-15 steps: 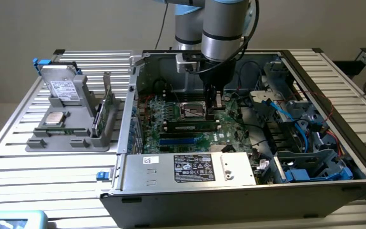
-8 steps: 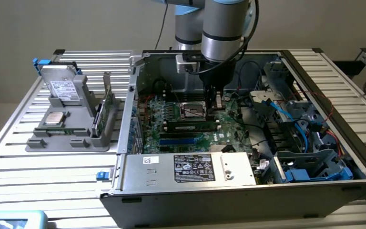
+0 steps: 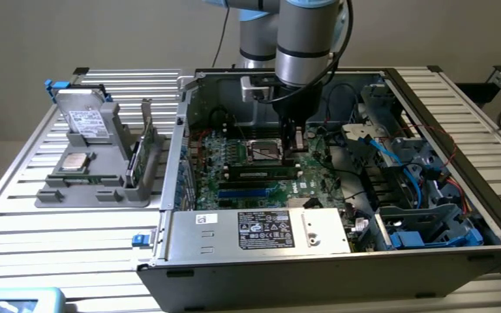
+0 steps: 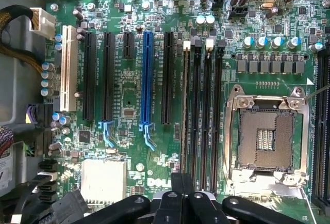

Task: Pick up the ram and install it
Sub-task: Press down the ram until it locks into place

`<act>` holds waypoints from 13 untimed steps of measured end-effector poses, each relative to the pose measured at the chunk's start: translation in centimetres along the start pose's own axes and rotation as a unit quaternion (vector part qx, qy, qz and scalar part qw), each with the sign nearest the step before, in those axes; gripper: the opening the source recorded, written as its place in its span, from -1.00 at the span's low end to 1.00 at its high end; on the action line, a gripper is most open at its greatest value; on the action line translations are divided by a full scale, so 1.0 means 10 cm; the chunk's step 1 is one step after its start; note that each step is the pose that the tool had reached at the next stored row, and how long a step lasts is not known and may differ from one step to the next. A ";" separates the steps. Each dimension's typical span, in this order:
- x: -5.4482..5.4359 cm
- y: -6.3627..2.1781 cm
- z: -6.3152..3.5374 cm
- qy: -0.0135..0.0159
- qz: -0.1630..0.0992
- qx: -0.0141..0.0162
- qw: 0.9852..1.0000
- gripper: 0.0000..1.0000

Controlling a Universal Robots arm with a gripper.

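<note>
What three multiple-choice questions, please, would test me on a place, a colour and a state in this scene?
1. Where is the gripper relative to the open computer case? A beside it; B inside it; C behind it.
2. What colour is the long slot among the black slots? A red; B blue; C yellow.
3. The processor socket is: A bare; B under a fan; C taped over.
Answers: B, it hangs over the motherboard; B, plainly blue in the wrist view; A, nothing covers it.

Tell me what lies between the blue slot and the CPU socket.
In the wrist view: one black expansion slot, then the row of memory slots, between the blue slot and the CPU socket.
</note>
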State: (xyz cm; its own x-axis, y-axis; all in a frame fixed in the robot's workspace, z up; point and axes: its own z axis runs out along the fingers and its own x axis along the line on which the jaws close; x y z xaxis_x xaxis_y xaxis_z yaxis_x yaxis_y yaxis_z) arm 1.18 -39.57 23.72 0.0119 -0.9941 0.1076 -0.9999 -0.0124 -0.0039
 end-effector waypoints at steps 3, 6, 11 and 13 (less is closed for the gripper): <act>-0.01 0.000 0.017 0.000 0.004 0.001 1.000 -0.79; -0.02 0.000 0.027 0.000 0.008 0.002 1.000 -0.79; -0.03 0.003 0.039 0.000 0.010 0.002 1.000 -0.79; -0.03 0.003 0.046 0.001 0.010 0.002 1.000 -0.79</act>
State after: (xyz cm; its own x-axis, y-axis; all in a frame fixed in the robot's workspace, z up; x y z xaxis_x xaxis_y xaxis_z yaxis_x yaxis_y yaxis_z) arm 1.16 -39.32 23.22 -0.0086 -0.9940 0.1089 -0.9999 0.0076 -0.0093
